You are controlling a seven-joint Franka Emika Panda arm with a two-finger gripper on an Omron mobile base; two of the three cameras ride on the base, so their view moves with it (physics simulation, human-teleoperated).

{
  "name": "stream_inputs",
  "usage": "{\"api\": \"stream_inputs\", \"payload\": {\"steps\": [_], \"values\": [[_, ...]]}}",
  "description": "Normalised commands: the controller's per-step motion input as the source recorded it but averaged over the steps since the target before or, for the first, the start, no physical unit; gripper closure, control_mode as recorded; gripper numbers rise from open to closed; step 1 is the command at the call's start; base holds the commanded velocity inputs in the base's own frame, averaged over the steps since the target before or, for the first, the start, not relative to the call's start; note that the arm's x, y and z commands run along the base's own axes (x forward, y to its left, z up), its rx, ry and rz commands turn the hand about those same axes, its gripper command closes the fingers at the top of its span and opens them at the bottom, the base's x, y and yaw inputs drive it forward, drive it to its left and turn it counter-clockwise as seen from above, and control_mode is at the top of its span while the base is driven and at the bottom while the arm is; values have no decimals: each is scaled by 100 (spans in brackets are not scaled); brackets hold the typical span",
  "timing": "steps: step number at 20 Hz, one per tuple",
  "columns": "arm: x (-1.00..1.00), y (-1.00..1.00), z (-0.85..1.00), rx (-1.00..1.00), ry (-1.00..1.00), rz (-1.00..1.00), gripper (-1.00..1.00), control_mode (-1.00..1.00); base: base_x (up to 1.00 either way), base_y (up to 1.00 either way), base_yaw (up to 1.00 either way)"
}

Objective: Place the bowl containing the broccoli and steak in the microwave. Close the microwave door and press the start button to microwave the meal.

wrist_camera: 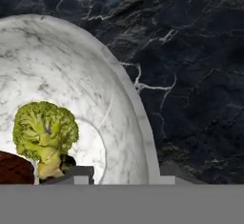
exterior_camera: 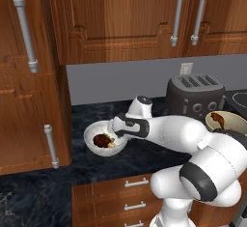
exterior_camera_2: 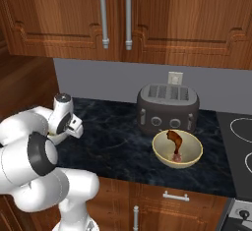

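The bowl (exterior_camera: pixel 96 135), white and faintly marbled, sits on the dark veined bench (exterior_camera: pixel 144 156) near the tall wooden cabinet (exterior_camera: pixel 29 76) at the left. Inside lie the steak (exterior_camera: pixel 101 140) and the broccoli (wrist_camera: pixel 44 132). The pincer (wrist_camera: pixel 125 173) is down at the bowl's rim, one fingertip (wrist_camera: pixel 78 174) inside the wall and the other outside; whether the tips press the rim cannot be told. No writing or brand mark can be read anywhere. Further right on the bench stand a grey four-slot toaster (exterior_camera_2: pixel 168 108) and a tan bowl (exterior_camera_2: pixel 177 149) with a drumstick (exterior_camera_2: pixel 174 141). Wooden wall cabinets (exterior_camera_2: pixel 128 14) with metal handles hang above a grey backsplash (exterior_camera_2: pixel 98 80) bearing an outlet (exterior_camera_2: pixel 174 78).
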Motion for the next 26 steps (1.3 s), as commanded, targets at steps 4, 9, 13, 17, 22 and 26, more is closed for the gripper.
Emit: {"api": "stream_inputs", "payload": {"steps": [4,9,13,17,22,26], "values": [[0,0,-4,0,-1,0,100,-100,0,0,0],[-1,-9,2,2,0,0,100,-100,0,0,0],[-17,-55,43,5,0,0,100,-100,0,0,0],[-32,-85,74,8,0,-4,100,-100,0,0,0],[-51,-98,76,15,-1,-9,100,-100,0,0,0],[-50,-100,67,21,-2,-9,100,-100,0,0,0]]}}
